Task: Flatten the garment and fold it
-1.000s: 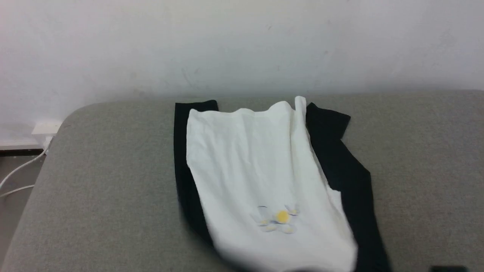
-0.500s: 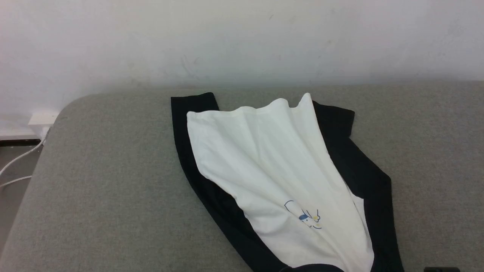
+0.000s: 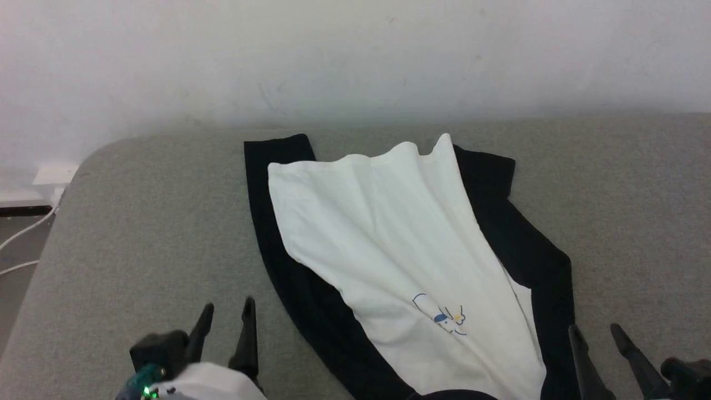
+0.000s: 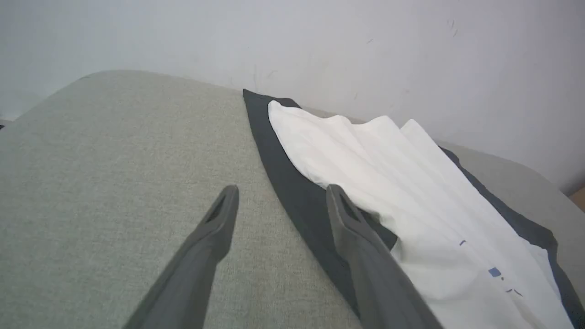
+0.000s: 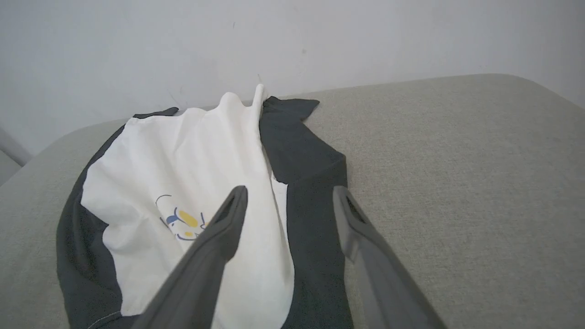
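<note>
Spread and empty, left hand [image 3: 229, 303] and right hand [image 3: 594, 328] flank the garment [image 3: 377, 233] on a grey cushion [image 3: 150, 222].

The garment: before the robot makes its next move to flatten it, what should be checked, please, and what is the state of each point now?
1. The left gripper is open and holds nothing: ok.
2. The right gripper is open and holds nothing: ok.
3. The garment lies flat: not ok; its white body is creased and its far hem ripples.
4. The black sleeves are in sight: ok; one lies along each side of the white body.
5. The whole garment rests on the grey surface: cannot tell; its near end runs past the head view's bottom edge.
</note>
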